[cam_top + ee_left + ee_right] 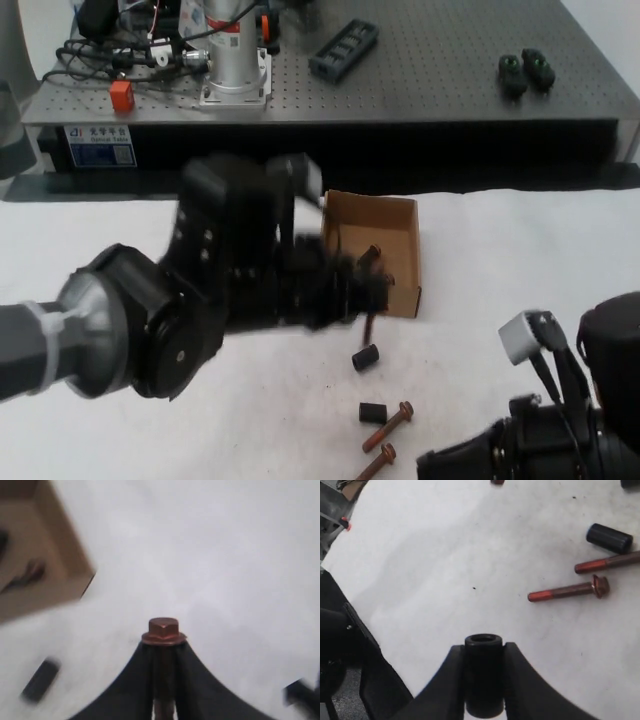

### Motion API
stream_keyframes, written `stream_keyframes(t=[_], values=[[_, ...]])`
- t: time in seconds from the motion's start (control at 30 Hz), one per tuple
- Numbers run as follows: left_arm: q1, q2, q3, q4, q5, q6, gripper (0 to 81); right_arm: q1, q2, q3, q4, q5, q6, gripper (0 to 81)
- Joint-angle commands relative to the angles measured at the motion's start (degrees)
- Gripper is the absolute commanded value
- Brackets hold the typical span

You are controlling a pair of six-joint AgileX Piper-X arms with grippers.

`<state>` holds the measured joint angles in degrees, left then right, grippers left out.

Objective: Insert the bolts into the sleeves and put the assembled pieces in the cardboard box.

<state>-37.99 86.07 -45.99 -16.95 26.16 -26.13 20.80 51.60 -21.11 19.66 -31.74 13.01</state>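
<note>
left gripper [164, 647] clamped on a bolt [163, 630], near the cardboard box [400, 215] | right gripper [483, 652] clamped on a sleeve [483, 680] (bore end showing) | I see loose bolts [388, 424] and loose sleeves [366, 357] on the bench [500, 260]

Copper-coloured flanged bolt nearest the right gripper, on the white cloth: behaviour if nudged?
Copper-coloured flanged bolt: round shank, so it likely rolls; the wider head should curve its path. Looks like rigid metal, probably heavy for its size. White cloth may damp rolling.

the bolt [163, 631] is coppery metal, the sleeve [483, 676] matt black, the box [375, 212] cardboard.
</note>
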Motion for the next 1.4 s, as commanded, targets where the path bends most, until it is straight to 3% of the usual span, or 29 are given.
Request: stream_keyframes(t=[0.0, 0.33, 0.53, 1.37], values=[[-0.1, 0.0, 0.8, -6.5, 3.9, -7.2, 0.6, 1.6, -0.5, -0.3, -10.1, -1.0, 0.8, 3.3], [-0.1, 0.0, 0.8, -11.5, 8.3, -10.3, 0.6, 1.5, 3.9, -0.3, -25.0, 1.6, 8.6, 3.3], [-0.1, 0.0, 0.8, -11.5, 8.5, -10.3, 0.6, 1.4, 5.0, -0.3, -28.6, 10.1, 10.5, 3.3], [-0.1, 0.0, 0.8, -11.5, 10.5, -10.3, 0.6, 1.2, 5.0, -0.3, -37.2, 12.7, 13.1, 3.3]])
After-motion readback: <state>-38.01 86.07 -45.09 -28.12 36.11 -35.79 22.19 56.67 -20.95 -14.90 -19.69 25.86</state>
